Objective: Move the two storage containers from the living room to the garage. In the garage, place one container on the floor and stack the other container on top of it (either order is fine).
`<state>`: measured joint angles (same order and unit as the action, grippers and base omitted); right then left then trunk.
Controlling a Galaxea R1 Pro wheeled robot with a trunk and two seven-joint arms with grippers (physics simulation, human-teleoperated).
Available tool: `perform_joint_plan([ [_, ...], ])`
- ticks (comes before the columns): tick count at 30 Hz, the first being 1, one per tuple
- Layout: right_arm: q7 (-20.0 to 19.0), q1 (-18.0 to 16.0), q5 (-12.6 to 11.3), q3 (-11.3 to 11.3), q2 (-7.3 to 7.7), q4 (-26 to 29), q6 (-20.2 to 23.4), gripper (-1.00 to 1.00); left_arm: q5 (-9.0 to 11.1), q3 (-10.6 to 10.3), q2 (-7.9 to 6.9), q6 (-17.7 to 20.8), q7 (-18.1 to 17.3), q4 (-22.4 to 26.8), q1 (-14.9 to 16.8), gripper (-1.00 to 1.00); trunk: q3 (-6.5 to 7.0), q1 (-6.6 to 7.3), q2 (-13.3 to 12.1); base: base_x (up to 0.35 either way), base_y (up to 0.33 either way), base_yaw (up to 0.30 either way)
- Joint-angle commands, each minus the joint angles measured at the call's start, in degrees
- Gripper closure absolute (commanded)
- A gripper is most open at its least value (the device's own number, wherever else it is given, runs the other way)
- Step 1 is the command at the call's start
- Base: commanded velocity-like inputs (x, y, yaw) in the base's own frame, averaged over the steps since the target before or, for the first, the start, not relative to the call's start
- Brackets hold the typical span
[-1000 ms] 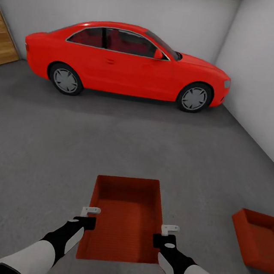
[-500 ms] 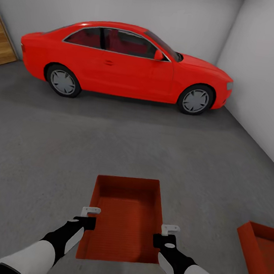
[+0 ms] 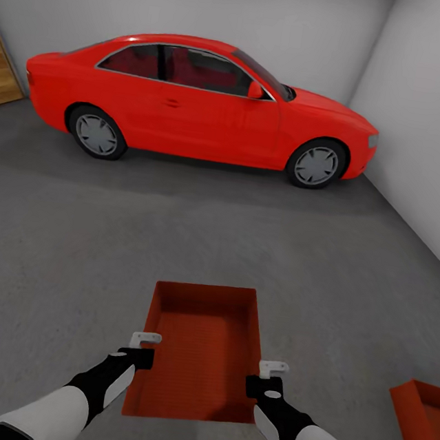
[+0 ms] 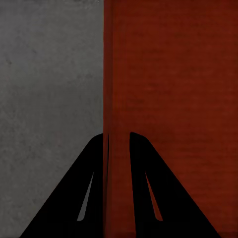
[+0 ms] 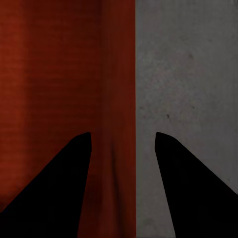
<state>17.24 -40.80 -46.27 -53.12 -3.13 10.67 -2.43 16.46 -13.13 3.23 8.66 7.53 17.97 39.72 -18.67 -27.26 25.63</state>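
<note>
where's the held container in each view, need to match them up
Head view: the held container sits low and central, between the left gripper and the right gripper.
Left wrist view: its side wall runs up between the fingers.
Right wrist view: its wall stands between the fingers.
Shared landmark: the grey floor beside the wall.

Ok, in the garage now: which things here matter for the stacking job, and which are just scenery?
Job:
- held container, between left gripper and right gripper
- second container, on the floor at right

Scenery:
- red car
- wooden door
- white walls
</note>
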Motion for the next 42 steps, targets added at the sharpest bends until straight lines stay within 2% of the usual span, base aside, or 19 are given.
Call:
perform_joint_plan([
  [1,0.2,-0.1,-1.9,0.2,0.05,-0.2,0.6,1.0,-0.2,-2.5,-0.07,0.3,0.8,0.4,0.0,1.0,-0.09,-0.06,0.1,0.323,0.0,0.0],
  [18,0.2,-0.1,-1.9,0.2,0.06,-0.2,0.6,1.0,-0.2,-2.5,-0.07,0.2,0.8,0.4,0.0,1.0,-0.09,-0.06,0.1,0.304,0.0,0.0],
  [42,0.2,-0.1,-1.9,0.2,0.08,-0.2,0.5,1.0,-0.2,-2.5,-0.07,-0.1,0.8,0.4,0.0,1.0,-0.09,-0.06,0.1,0.003,0.0,0.0],
])
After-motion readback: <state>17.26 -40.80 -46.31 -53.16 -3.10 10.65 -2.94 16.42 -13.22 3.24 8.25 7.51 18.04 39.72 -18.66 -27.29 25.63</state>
